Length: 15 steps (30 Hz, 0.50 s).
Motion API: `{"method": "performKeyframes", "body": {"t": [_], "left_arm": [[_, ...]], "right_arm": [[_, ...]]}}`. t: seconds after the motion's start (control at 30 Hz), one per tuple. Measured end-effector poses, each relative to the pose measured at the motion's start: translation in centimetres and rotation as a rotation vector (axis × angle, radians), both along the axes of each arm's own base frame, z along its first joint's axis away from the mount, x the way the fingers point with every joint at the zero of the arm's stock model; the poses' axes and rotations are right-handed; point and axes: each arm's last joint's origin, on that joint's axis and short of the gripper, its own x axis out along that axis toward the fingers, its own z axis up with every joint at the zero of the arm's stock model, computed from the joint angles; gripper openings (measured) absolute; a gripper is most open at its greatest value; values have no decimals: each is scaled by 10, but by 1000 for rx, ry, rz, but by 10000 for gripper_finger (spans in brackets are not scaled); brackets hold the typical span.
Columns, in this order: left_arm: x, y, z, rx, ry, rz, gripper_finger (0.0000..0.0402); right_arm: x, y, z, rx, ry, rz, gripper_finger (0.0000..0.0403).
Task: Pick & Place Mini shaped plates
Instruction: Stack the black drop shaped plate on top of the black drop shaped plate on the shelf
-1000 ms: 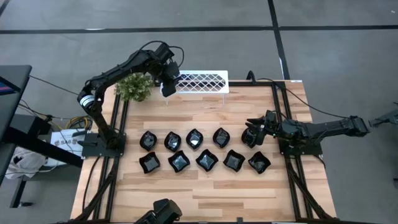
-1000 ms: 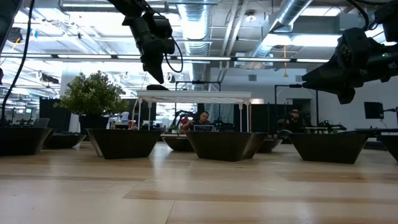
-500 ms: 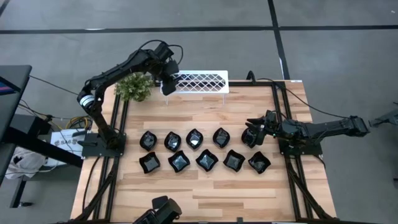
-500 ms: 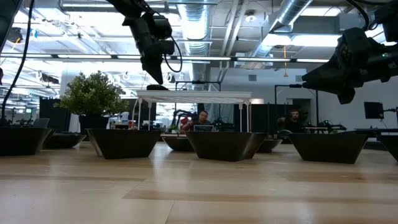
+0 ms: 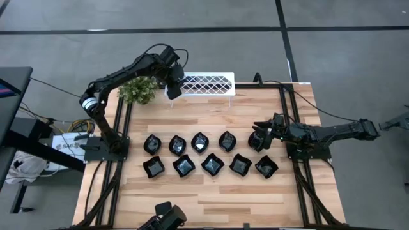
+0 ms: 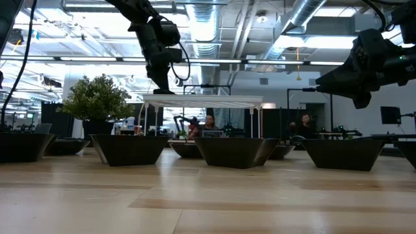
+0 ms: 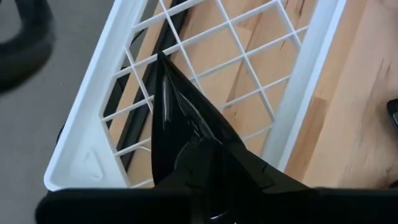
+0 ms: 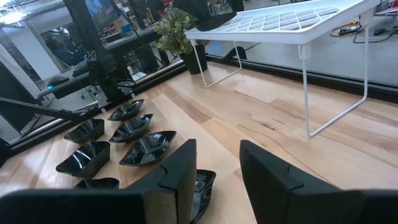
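Left claw parking a plate on the rack

Left claw (image 5: 171,87) is clamped on a slim teardrop plate (image 7: 186,134), tip over the white rack (image 5: 211,84) at the table's (image 5: 211,198) 12 o'clock, probably for drop-off. Right claw (image 5: 258,137) hovers at 3 o'clock, fingers apart, above the remaining plates (image 5: 203,155).

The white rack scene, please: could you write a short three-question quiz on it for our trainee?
1. True or false: the left end effector holds a black plate over the white rack.
2. How many plates lie in the front row on the table, seen from above?
3. The right end effector is: A) open above the rows' right end, B) shut on the plant.

Key: 1 true; 2 five; 3 A.
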Motion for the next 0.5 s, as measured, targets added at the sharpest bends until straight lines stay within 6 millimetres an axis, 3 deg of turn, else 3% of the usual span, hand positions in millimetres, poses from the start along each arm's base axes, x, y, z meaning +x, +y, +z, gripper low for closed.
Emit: {"method": "performKeyframes", "body": {"t": [0.5], "left_arm": [[1, -1, 0, -2, -7, 6, 40]], "right_arm": [[0, 0, 0, 0, 0, 0, 119]]}}
